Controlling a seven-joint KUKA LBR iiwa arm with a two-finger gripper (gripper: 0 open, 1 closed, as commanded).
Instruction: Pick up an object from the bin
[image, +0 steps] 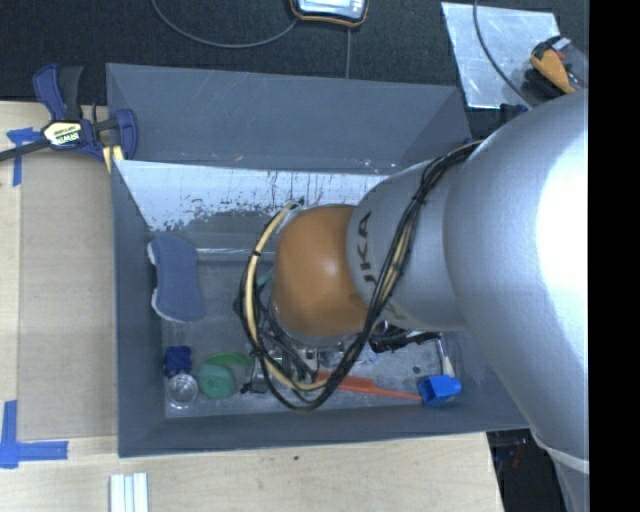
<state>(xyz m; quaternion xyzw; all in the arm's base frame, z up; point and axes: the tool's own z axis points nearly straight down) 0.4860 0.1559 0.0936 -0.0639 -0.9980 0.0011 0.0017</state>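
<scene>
My gripper (308, 360) hangs low near the bin's front wall, mostly hidden under the arm's orange cover and cables. Just left of it lies a green round piece (218, 378). Further left stands a small clear round dish with a dark blue block just behind it. To the gripper's right, a thin orange stick (385, 389) runs along the floor and ends at a blue block (440, 388). I cannot see anything held in the gripper.
A blue oblong sponge-like pad (178, 276) lies against the bin's left wall, further back. The big silver arm covers the bin's right half and comes in from the right.
</scene>
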